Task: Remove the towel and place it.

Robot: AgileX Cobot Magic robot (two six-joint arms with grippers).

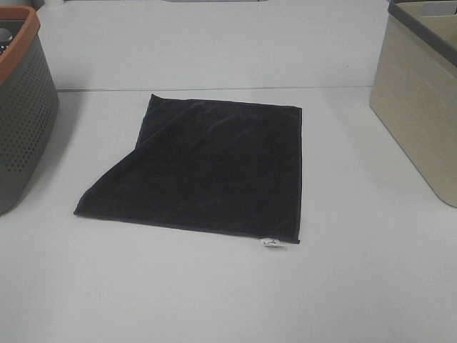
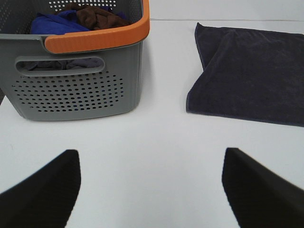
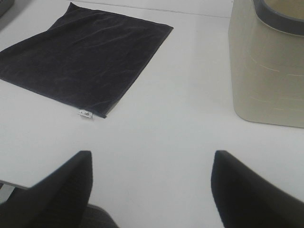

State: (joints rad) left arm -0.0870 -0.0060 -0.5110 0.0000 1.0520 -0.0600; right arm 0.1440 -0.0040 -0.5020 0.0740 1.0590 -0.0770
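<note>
The towel (image 1: 203,168) is a dark navy-black cloth lying flat in the middle of the white table, its left edge folded over, a small white tag (image 1: 272,244) at its near right corner. It also shows in the left wrist view (image 2: 251,73) and in the right wrist view (image 3: 83,64). My left gripper (image 2: 151,190) is open and empty above bare table, short of the towel and beside the grey basket. My right gripper (image 3: 151,190) is open and empty above bare table, apart from the towel. Neither gripper shows in the exterior high view.
A grey perforated basket with an orange rim (image 1: 21,107) stands at the left; it holds blue and brown cloths (image 2: 76,19). A beige basket with a grey rim (image 1: 421,100) stands at the right, also in the right wrist view (image 3: 266,66).
</note>
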